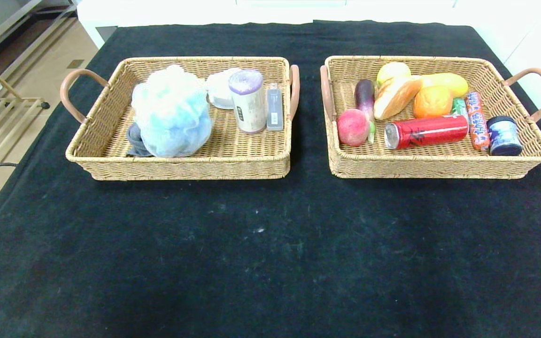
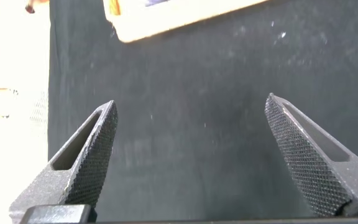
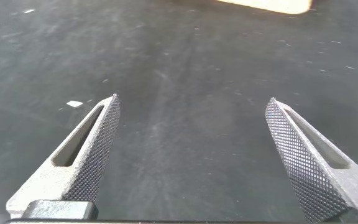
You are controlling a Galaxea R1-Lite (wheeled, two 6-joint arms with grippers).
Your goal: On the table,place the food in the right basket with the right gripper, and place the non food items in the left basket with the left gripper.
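My left end effector (image 2: pixel 191 134) has its fingers spread wide apart, nothing between them, hanging over bare black cloth on the bench (image 1: pixel 270 244); an edge of a wicker basket shows beyond the fingertips in its wrist view. My right end effector (image 3: pixel 191 134) is likewise fully apart and empty above the cloth, with a pale basket edge just visible past it. Neither arm appears in my head view, so I cannot place them more exactly than that.

Further out, two wicker baskets sit side by side on the far half of the bench, a narrow gap between them. The left basket (image 1: pixel 111 155) holds a blue bath pouf (image 1: pixel 172 112) over a grey cloth (image 1: pixel 135 141), a white round container (image 1: pixel 219 89) at its far side, a cylinder with a purple top (image 1: pixel 248 101) and a slim grey box (image 1: pixel 274 108) beside it. The right basket (image 1: pixel 439 166) holds a peach (image 1: pixel 352 126), an eggplant (image 1: pixel 364 96), a bread roll (image 1: pixel 395 96), a yellow fruit (image 1: pixel 392 71), a long yellow piece (image 1: pixel 449 83), an orange (image 1: pixel 432 101), a red can (image 1: pixel 428 131) lying on its side, a red candy tube (image 1: pixel 477 119) and a dark blue jar (image 1: pixel 504 136).

The near half of the bench carries only lint specks.
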